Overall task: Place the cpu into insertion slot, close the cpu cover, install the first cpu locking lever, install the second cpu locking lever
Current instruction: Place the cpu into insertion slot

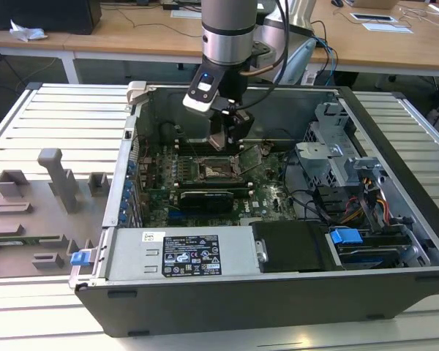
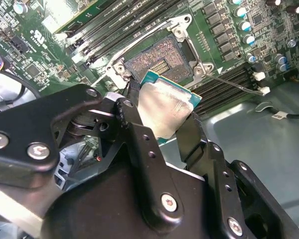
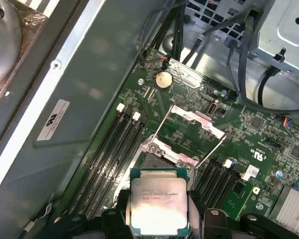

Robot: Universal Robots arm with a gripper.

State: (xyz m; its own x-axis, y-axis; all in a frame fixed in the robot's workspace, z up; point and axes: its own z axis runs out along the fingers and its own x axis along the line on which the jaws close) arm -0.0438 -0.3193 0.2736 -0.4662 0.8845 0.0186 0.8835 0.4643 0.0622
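Note:
My gripper (image 1: 227, 142) hangs inside the open computer case, just above the insertion slot (image 1: 214, 170). It is shut on the cpu (image 3: 158, 206), a small square chip with a silvery top and green edge, clamped between the black fingers (image 3: 114, 221). In the second wrist view the cpu (image 2: 164, 109) is tilted, close over the socket (image 2: 157, 59), whose gold contacts lie bare. The cpu cover (image 3: 197, 121), a thin silvery frame, stands swung up beyond the socket (image 3: 157, 162). A thin metal lever rod (image 2: 234, 84) sticks out beside the socket.
Long black memory slots (image 3: 109, 149) flank the socket. A black card (image 1: 205, 199) lies in front of it, with the power supply (image 1: 183, 252) nearer still. A metal drive cage (image 1: 336, 157) with cables fills the exterior view's right. A grey fixture tray (image 1: 36, 212) sits outside the case.

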